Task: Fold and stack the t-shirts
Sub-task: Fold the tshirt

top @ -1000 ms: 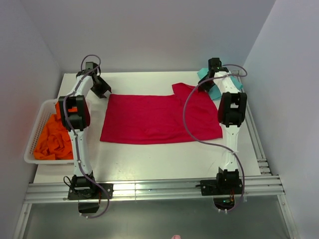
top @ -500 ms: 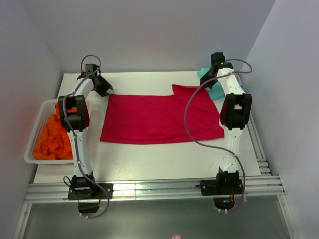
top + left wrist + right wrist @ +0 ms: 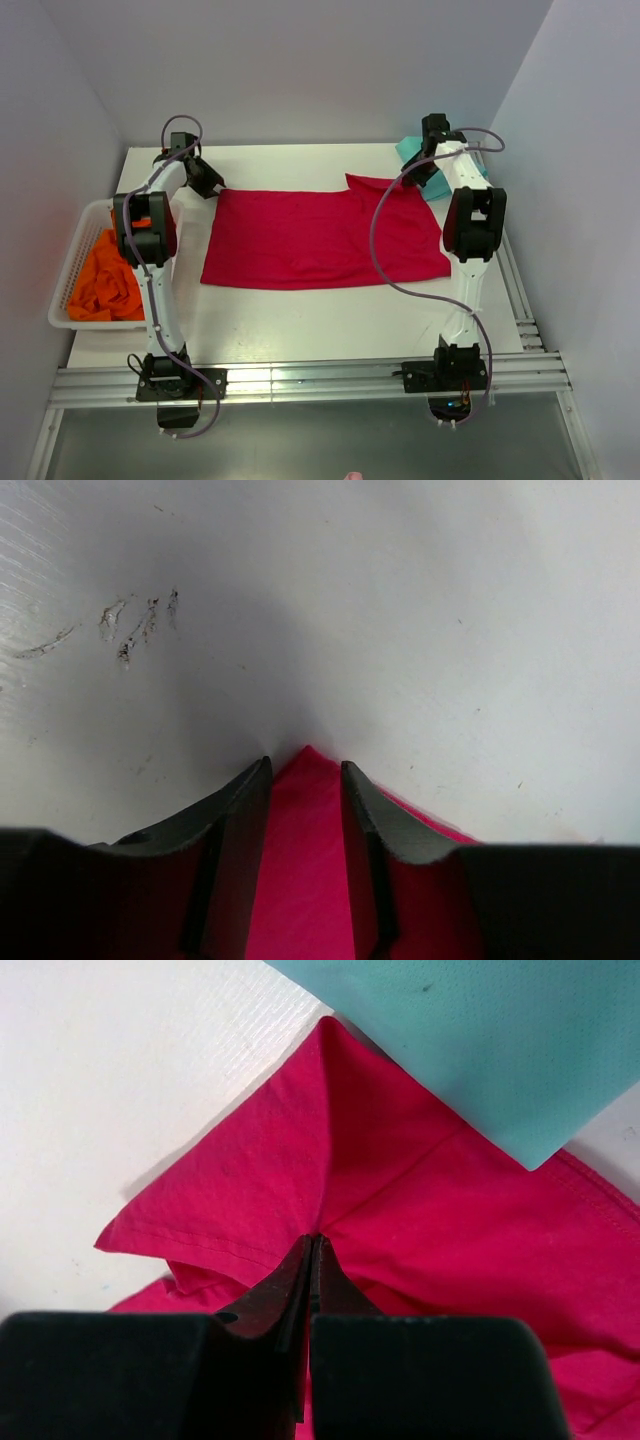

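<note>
A crimson-red t-shirt (image 3: 320, 240) lies spread flat across the middle of the table. My left gripper (image 3: 212, 187) is down at the shirt's far left corner. In the left wrist view its open gripper (image 3: 305, 765) straddles that red corner (image 3: 300, 860), with a gap on each side of the cloth. My right gripper (image 3: 415, 172) is at the far right sleeve. In the right wrist view that gripper (image 3: 315, 1238) is shut, pinching a fold of the red shirt (image 3: 420, 1230). A teal-green t-shirt (image 3: 480, 1030) lies just beyond, partly under the right arm (image 3: 432, 188).
A white slatted basket (image 3: 75, 250) at the table's left edge holds bright orange garments (image 3: 105, 280). Grey walls close in behind and on both sides. A metal rail (image 3: 310, 380) runs along the near edge by the arm bases.
My left gripper has settled onto the shirt's far left corner, its jaws narrowing a little. The right arm shifted slightly, drawing the red shirt's right edge a touch rightward.
</note>
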